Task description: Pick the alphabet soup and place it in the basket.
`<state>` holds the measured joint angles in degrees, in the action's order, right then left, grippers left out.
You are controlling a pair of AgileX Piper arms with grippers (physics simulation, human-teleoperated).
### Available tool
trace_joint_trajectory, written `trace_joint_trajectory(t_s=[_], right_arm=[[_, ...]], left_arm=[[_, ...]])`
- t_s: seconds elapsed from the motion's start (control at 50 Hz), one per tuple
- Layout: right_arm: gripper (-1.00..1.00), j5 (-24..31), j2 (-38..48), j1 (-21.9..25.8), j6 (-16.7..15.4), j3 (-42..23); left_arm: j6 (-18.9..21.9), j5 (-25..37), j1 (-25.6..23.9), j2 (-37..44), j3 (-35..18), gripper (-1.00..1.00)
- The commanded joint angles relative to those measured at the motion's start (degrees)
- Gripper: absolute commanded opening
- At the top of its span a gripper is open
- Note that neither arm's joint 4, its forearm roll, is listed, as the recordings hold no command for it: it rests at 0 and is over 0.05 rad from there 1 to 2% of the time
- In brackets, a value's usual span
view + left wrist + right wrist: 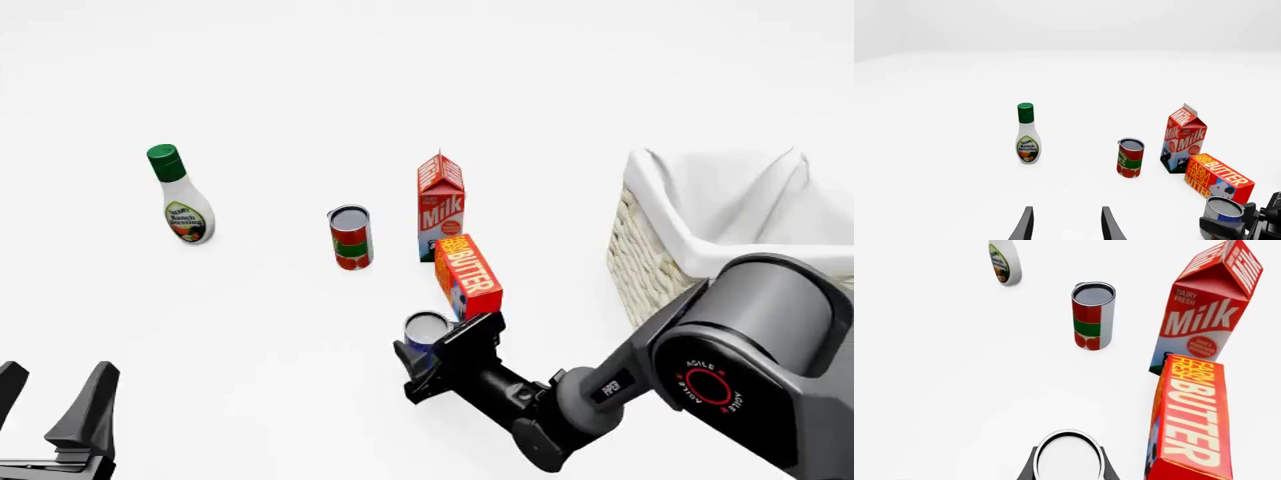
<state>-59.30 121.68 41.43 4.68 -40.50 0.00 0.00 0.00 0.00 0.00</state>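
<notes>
The alphabet soup (426, 327) is a small can with a blue label and silvery top, standing just in front of the butter box. My right gripper (435, 350) has come in low from the right, and its fingers press against both sides of the can. In the right wrist view the can's top (1069, 454) fills the gap between the two fingers. The left wrist view shows the can (1225, 209) at the edge. The basket (643, 262), wicker with a white cloth lining, stands at the right. My left gripper (51, 388) is open near the front left corner, holding nothing.
A butter box (469, 276) lies right beside the soup, with a milk carton (441, 205) behind it. A red-and-green can (350, 238) stands left of the milk. A ranch dressing bottle (178, 196) is at the far left.
</notes>
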Motion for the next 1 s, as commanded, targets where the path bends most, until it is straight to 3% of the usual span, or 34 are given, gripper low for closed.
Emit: trace_joint_trajectory(t_s=[0.02, 0.38, 0.64, 1.0], right_arm=[[-1.00, 0.2, 0.5, -0.1, 0.3, -0.1], [-1.00, 0.2, -3.4, 0.8, 0.8, 2.1], [-1.00, 2.9, -14.7, 1.0, 0.2, 6.1], [-1.00, 12.9, -37.5, 0.4, -3.4, 10.8]], left_arm=[[0.0, 0.0, 0.0, 0.0, 0.0, 1.00], [0.0, 0.0, 0.0, 0.0, 0.0, 1.00], [0.0, 0.0, 0.0, 0.0, 0.0, 1.00], [0.0, 0.0, 0.0, 0.0, 0.0, 1.00]])
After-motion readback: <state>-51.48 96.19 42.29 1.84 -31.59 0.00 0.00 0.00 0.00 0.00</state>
